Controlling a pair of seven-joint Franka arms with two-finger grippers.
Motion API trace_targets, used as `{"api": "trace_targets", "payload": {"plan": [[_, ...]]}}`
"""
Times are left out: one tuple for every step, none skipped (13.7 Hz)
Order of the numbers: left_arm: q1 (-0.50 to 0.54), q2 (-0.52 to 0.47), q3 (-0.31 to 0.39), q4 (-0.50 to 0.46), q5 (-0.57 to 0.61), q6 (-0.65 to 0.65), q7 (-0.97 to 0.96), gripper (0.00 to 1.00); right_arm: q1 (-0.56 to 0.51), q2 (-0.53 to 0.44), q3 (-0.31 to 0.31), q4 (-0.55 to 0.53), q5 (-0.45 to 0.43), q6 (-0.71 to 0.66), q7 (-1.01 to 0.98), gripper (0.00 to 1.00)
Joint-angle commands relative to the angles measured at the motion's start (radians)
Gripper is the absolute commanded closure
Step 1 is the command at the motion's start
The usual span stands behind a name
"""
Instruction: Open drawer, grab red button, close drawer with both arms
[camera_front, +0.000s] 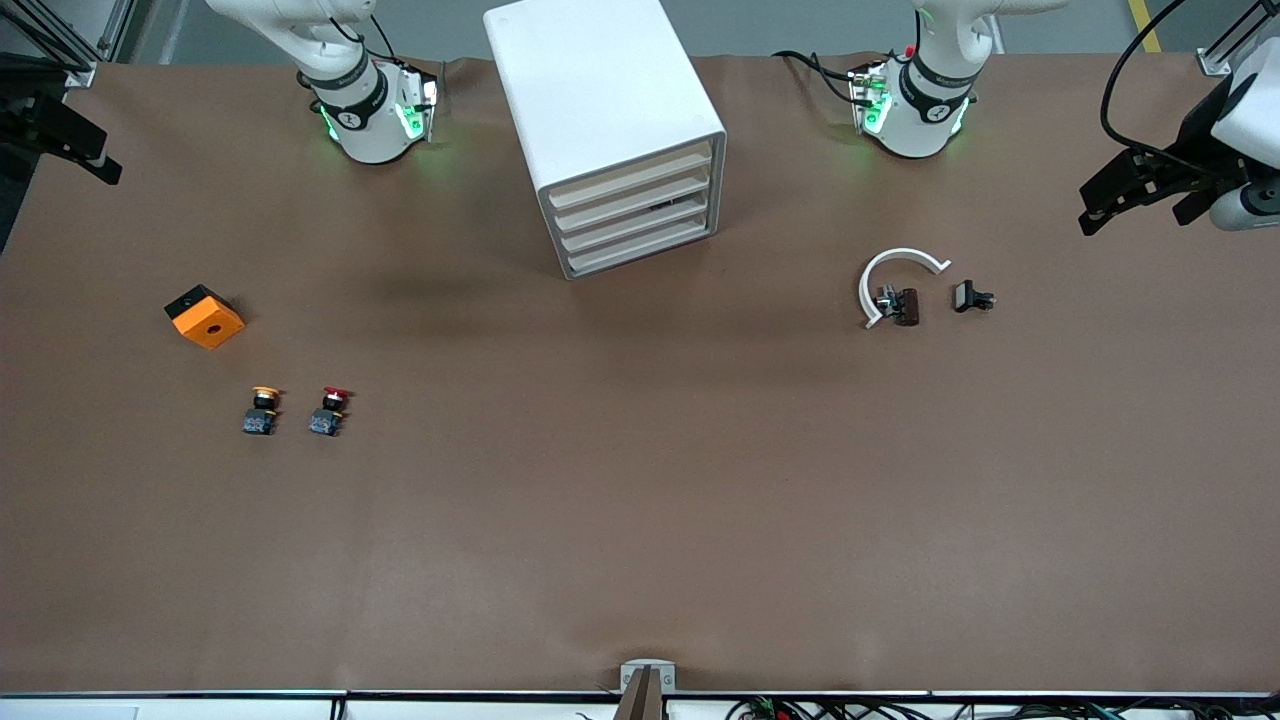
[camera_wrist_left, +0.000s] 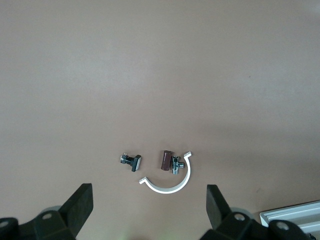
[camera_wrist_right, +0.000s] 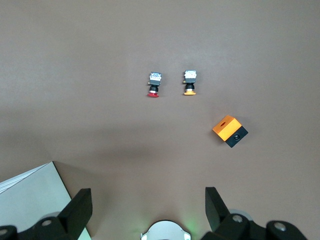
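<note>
Two small push buttons lie side by side on the brown table (camera_front: 640, 520), toward the right arm's end. The button (camera_front: 328, 410) with the red cap is the one closer to the table's middle; the yellow-capped button (camera_front: 261, 410) lies just beside it, apart from it. Each lies on its side, its long axis running toward and away from the front camera, cap toward the robots' bases and black-and-blue body toward the camera. An orange square block (camera_front: 204, 316) with a black far side sits farther from the camera than the pair, well apart from them.

A white drawer cabinet (camera_front: 610, 130) stands between the two arm bases, its four drawers all shut and its front turned toward the camera and somewhat toward the left arm's end.

Toward the left arm's end lie a white curved clip (camera_front: 895, 275), a small brown and metal part (camera_front: 900, 305) touching its open side, and a small black part (camera_front: 970, 296) near them.

Both arms wait, raised. Left gripper (camera_wrist_left: 150, 210) hangs over the clip area with jaws spread wide, empty. Right gripper (camera_wrist_right: 145, 210) hangs over the table between the cabinet and the buttons, jaws likewise wide and empty.
</note>
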Motion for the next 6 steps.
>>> {"api": "trace_targets", "payload": {"plan": [[0.003, 0.018, 0.0, 0.042, -0.029, -0.025, 0.024, 0.0, -0.001, -0.022, -0.002, -0.005, 0.013, 0.012, 0.013, 0.0], [0.003, 0.018, 0.0, 0.044, -0.035, -0.025, 0.023, 0.0, -0.001, -0.022, -0.002, -0.005, 0.013, 0.017, 0.011, 0.0], [0.002, 0.018, 0.0, 0.047, -0.04, -0.025, 0.021, 0.0, -0.001, -0.023, -0.002, -0.005, 0.013, 0.017, 0.011, 0.0], [-0.001, 0.018, 0.0, 0.048, -0.04, -0.027, 0.021, 0.0, -0.001, -0.023, -0.002, -0.005, 0.013, 0.015, 0.011, 0.0], [-0.001, 0.018, 0.0, 0.048, -0.04, -0.031, 0.021, 0.0, -0.001, -0.025, -0.002, -0.005, 0.013, 0.014, 0.011, 0.0], [-0.001, 0.018, 0.0, 0.048, -0.04, -0.031, 0.02, 0.0, -0.002, -0.026, -0.002, -0.006, 0.013, 0.014, 0.011, 0.0]]}}
